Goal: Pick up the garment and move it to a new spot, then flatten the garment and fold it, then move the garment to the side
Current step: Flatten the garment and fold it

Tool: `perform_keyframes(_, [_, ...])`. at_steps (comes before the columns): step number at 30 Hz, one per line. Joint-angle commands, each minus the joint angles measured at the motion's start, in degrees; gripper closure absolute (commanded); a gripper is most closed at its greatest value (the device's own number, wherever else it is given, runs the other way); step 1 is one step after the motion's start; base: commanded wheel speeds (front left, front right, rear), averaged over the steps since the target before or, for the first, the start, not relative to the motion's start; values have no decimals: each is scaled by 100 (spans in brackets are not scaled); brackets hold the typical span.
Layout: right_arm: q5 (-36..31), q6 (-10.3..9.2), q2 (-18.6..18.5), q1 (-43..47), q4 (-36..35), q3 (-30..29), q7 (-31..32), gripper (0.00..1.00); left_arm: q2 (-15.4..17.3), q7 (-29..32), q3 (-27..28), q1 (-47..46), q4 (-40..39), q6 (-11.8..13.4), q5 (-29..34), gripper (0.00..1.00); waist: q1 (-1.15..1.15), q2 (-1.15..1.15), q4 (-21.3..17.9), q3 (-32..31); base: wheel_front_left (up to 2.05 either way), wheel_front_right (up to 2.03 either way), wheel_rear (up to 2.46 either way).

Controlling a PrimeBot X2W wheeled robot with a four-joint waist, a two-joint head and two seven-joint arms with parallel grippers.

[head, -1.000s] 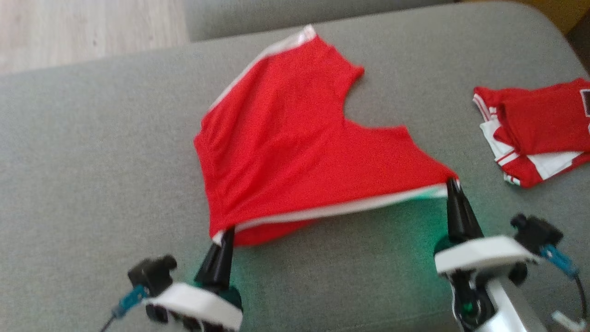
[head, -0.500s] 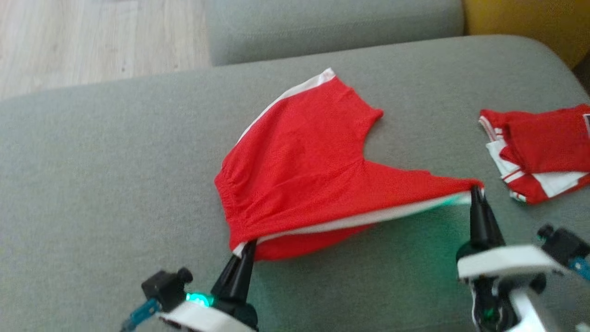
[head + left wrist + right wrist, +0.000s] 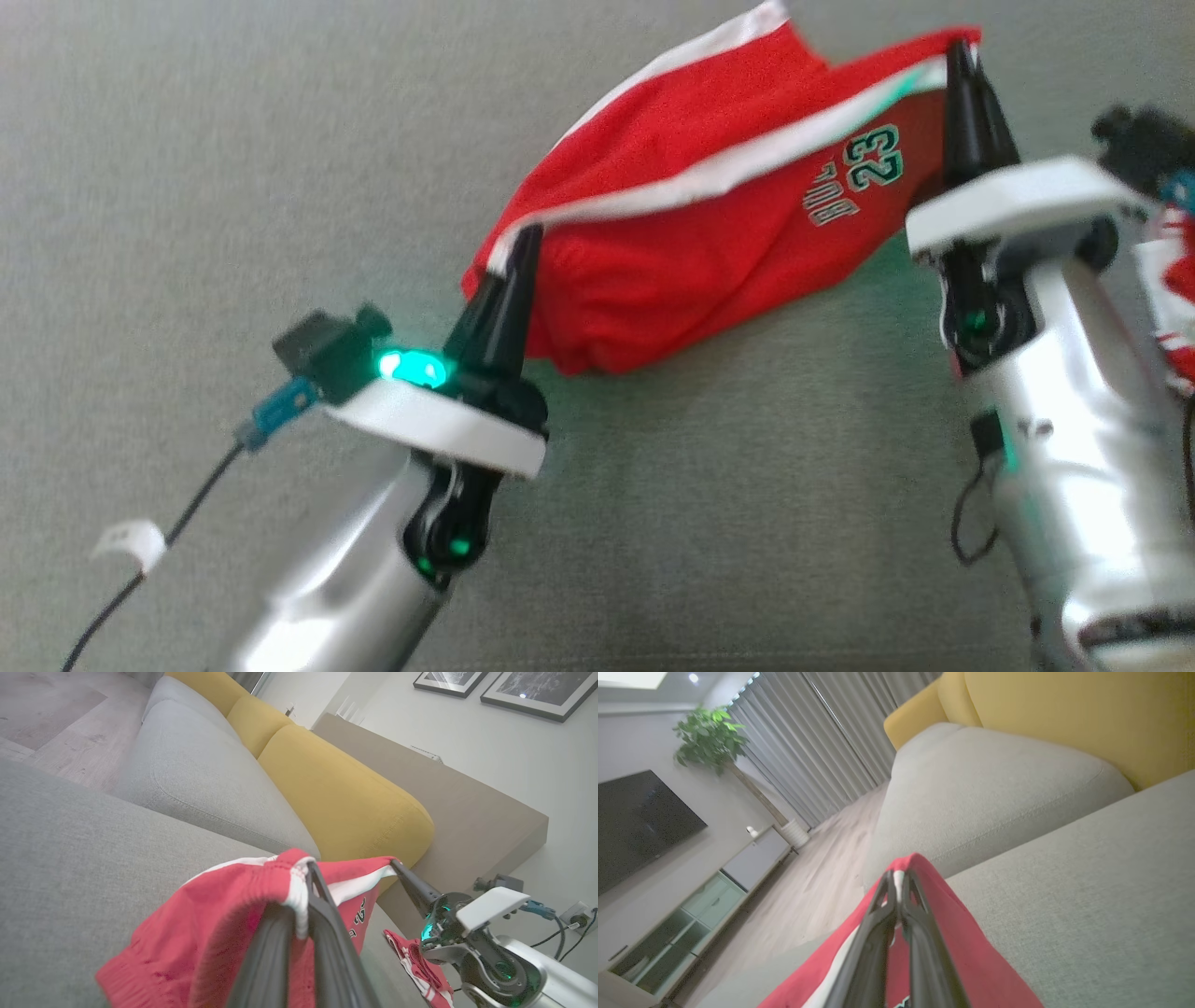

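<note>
The garment (image 3: 709, 252) is a pair of red shorts with a white side stripe and a "23" print. It hangs between my two grippers above the grey sofa seat (image 3: 187, 187), its lower part bunched on the cushion and its printed face turned toward me. My left gripper (image 3: 523, 238) is shut on the striped corner at the waistband; in the left wrist view the left gripper (image 3: 306, 870) pinches white and red cloth (image 3: 210, 924). My right gripper (image 3: 959, 54) is shut on the other corner, raised farther away. In the right wrist view the right gripper (image 3: 899, 879) clamps red fabric (image 3: 971, 952).
A second red and white garment (image 3: 1174, 280) lies on the seat behind my right forearm; this second garment (image 3: 416, 961) also appears in the left wrist view. Yellow back cushions (image 3: 336, 784) and another grey seat cushion (image 3: 985, 779) lie beyond. Wooden floor (image 3: 817, 891) borders the sofa.
Both grippers have lifted the near striped edge and carried it away from me over the rest of the garment, turning up the printed side. The head camera has tilted down.
</note>
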Motion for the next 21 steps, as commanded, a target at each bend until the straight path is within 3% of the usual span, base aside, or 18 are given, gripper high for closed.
perform_keyframes(1, [-99,39,101,-277,-37,107,-21,100,17,-30,149,-280,-135,9,-59,100,-3,0,239,326,0,0,0])
perform_keyframes(8, [-436,39,128,-1453,1150,54,-285,100,-179,-30,451,-792,73,9,-179,100,-3,0,460,731,0,0,0])
perform_keyframes(16, [-869,39,131,-2264,2156,19,-562,100,-316,-30,414,-1052,488,9,-141,100,-3,0,632,977,0,0,0])
perform_keyframes(17, [-953,39,130,-2326,2230,32,-598,31,-338,-30,440,-1053,535,9,-107,76,-3,0,644,991,0,0,0])
perform_keyframes(18, [-1043,39,123,-2375,2287,47,-630,0,-361,-30,488,-1047,586,9,-57,8,-3,0,655,1003,0,0,0])
perform_keyframes(19, [-1113,39,123,-2406,2334,51,-654,0,-388,-30,539,-1032,645,9,-6,0,-3,0,663,1009,0,0,0])
perform_keyframes(21, [-1235,39,123,-2420,2386,64,-683,0,-440,-30,627,-994,756,9,98,0,-3,0,671,1014,0,0,0])
